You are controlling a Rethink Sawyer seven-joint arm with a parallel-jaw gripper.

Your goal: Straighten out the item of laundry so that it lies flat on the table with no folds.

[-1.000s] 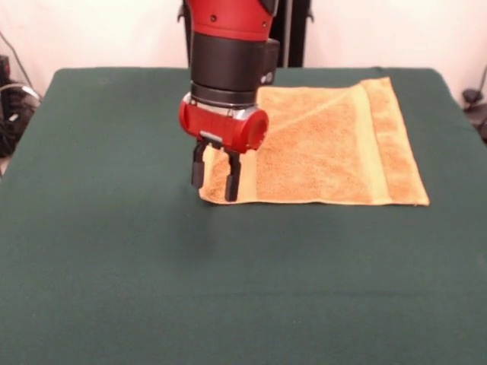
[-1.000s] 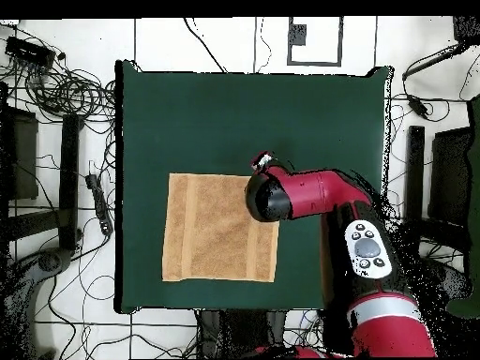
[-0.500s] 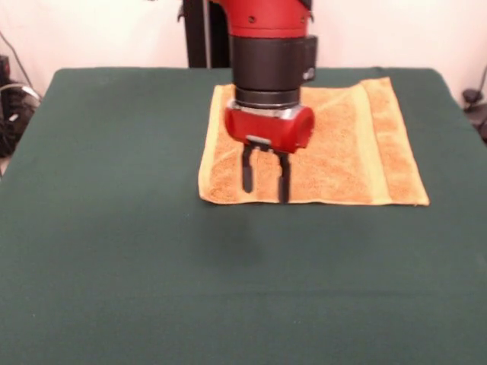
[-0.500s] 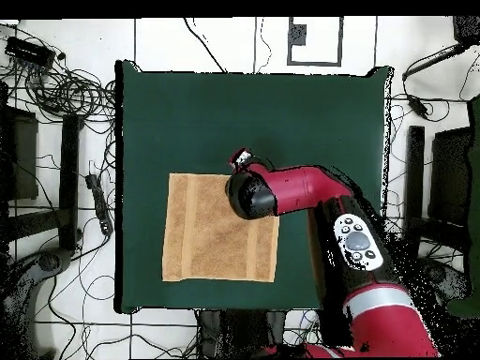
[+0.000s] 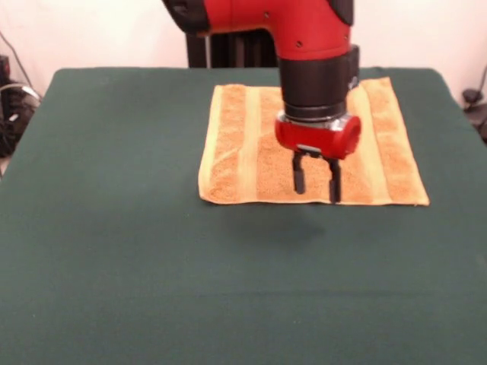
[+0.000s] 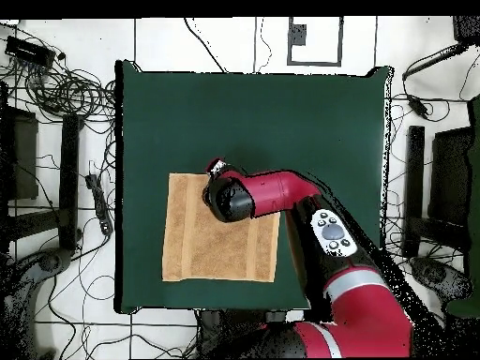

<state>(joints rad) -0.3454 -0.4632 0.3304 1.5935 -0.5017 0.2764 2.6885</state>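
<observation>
Orange towel (image 5: 251, 152) flat beneath jaws (parted, empty).

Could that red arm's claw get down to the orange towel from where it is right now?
Probably yes. The gripper hangs with open fingers right over the yellow-orange terry-cloth towel, which lies spread on the dark green felt table, and nothing sits between them.

no text, label, brand, number or sign can be read in either view, neither on the arm (image 5: 304, 30) nor elsewhere in frame.
</observation>
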